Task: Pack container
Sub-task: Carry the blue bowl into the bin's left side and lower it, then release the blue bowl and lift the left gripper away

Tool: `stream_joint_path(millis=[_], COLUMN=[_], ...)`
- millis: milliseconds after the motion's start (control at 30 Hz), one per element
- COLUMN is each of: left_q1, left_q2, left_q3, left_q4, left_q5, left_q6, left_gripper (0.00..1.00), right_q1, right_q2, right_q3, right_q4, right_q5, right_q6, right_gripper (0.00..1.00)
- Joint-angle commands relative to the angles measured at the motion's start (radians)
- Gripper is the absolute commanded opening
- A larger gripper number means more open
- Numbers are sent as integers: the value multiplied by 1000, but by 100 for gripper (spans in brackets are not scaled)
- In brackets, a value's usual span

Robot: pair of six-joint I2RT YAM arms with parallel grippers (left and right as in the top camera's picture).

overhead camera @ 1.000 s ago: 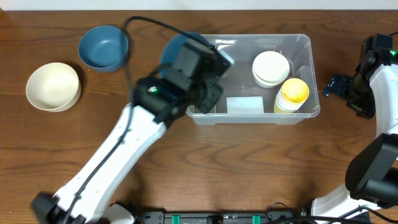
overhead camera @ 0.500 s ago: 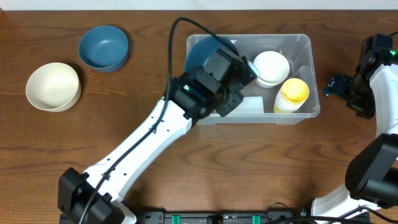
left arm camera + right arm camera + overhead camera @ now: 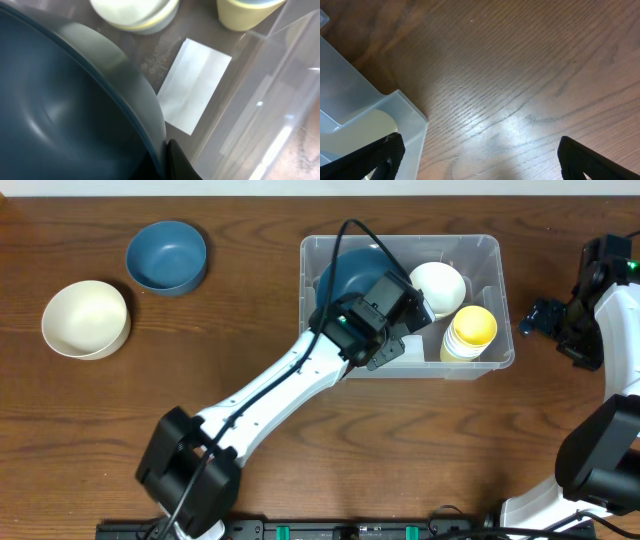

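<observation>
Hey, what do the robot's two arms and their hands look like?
The left arm and right arm have white links and black joints. A black cable loops over the left wrist's black block, which shows a small green light. The right hand has black fingers.

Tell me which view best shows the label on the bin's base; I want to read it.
Left wrist: the label shows nearly whole on the container base, though no print is legible. Overhead, the left arm covers most of it. Right wrist shows only a container corner.
</observation>
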Motion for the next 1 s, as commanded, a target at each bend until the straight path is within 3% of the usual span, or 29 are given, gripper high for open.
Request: stream_joint_path(millis=[0,200,333,433,667,833,900,967], left_q1=[3,3,4,3,4,6,8,16], left_q2=[7,32,32,32,32,20,-2,-38], left_q3=[6,6,6,6,6,9,18,40], left_q4=[16,16,19,19,20,55,66,60], left_q5=[-21,-21,-21,-21,-23,-200,-276,-311], left_q6=[24,24,24,24,24,-72,-123,-158], left_gripper=[6,12,12,6,6,7,14,28], right_q1=[-2,-2,-2,-2,-2,-2,-2,-2], right_q2=[-3,-3,-3,-3,-3,-3,-3,-3], right_q3=[-1,-1,-1,-1,-1,-1,-1,-1], right_q4=[0,0,0,0,0,0,0,0], right_q5=[7,7,7,7,7,7,7,7], right_q6=[14,14,14,14,14,14,14,14], right_gripper=[99,99,99,99,99,99,99,99])
